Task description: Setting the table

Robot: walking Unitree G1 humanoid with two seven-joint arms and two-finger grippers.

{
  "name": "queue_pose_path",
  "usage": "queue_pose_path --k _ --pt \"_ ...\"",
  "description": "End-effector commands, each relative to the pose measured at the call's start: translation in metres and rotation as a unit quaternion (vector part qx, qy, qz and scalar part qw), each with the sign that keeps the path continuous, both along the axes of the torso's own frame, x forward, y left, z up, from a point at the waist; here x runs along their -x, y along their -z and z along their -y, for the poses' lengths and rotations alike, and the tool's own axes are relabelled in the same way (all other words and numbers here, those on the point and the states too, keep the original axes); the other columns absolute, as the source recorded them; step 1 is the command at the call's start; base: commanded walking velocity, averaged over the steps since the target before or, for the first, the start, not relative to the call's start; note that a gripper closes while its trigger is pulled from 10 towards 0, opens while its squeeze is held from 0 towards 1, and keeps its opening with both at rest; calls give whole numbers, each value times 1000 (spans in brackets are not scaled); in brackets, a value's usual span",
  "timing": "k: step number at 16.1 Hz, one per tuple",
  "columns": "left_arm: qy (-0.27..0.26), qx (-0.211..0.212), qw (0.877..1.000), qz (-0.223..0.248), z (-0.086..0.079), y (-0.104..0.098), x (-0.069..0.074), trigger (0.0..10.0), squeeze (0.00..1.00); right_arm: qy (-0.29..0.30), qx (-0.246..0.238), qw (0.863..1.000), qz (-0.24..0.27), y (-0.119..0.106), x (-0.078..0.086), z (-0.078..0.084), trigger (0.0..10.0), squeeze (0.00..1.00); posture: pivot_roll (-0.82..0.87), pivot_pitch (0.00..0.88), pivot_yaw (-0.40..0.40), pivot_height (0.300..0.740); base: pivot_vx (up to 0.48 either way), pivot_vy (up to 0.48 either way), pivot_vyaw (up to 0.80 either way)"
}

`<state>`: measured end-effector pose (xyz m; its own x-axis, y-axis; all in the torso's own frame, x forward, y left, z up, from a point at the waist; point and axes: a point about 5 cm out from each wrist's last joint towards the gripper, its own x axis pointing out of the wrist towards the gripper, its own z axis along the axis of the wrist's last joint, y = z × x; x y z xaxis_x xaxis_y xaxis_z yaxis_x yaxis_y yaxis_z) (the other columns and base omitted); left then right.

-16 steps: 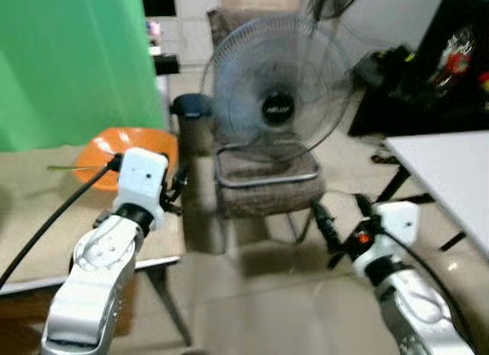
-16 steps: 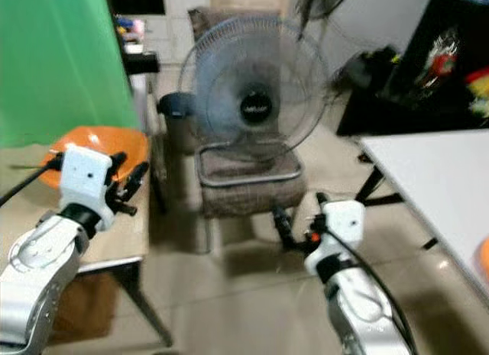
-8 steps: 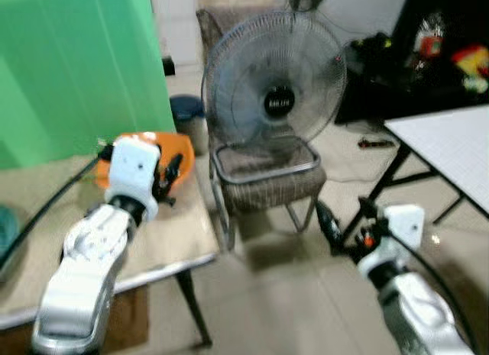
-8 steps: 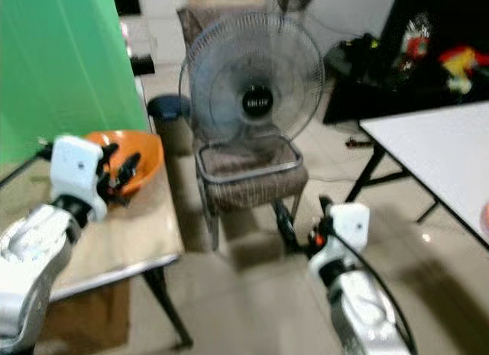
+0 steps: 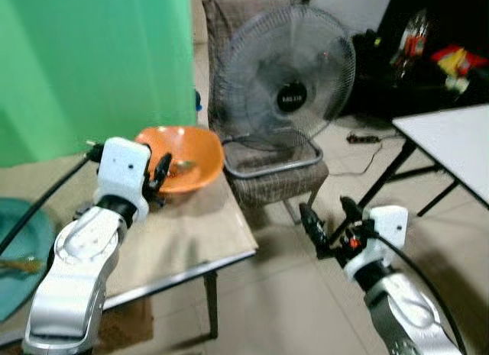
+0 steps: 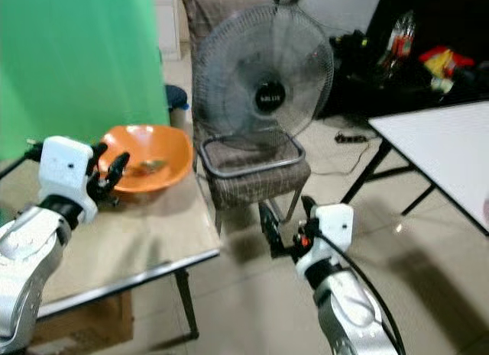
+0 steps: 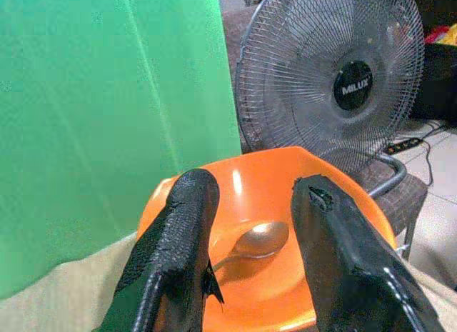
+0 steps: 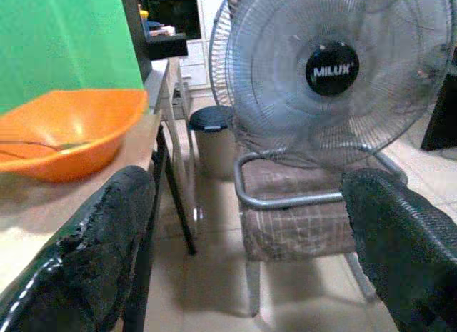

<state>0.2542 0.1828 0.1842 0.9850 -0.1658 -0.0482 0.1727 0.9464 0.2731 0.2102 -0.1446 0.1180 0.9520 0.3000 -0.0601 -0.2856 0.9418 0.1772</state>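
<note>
From the head, an orange bowl (image 5: 180, 158) was seen on the table (image 5: 183, 237). At the left wrist, the left pincer (image 7: 251, 203) was held open, empty, before its spoon (image 7: 255, 242). At the right wrist, the right pincer (image 8: 246, 225) gaped empty. Setting seemed barely begun.

left tool (image 6: 107, 172) hovers open beside orange bowl (image 6: 153, 153) holding spoon (image 6: 145, 166).
</note>
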Motion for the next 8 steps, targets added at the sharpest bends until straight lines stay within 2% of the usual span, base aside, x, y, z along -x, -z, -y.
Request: queue_pose_path --k 1,5,8 --pt "8 -2 1000 2 4 -1 0 10000 0 8 6 1000 1 -1 0 6 10000 0 102 0 -43 740 0 364 0" --pt "18 -2 1000 1 6 -3 -4 10000 0 23 -3 1000 -1 0 1 6 10000 0 85 0 -14 740 0 370 0" --pt "38 2 999 1 15 -3 -11 10000 0 44 -6 999 0 -1 5 11 10000 0 63 0 12 740 0 410 -692"
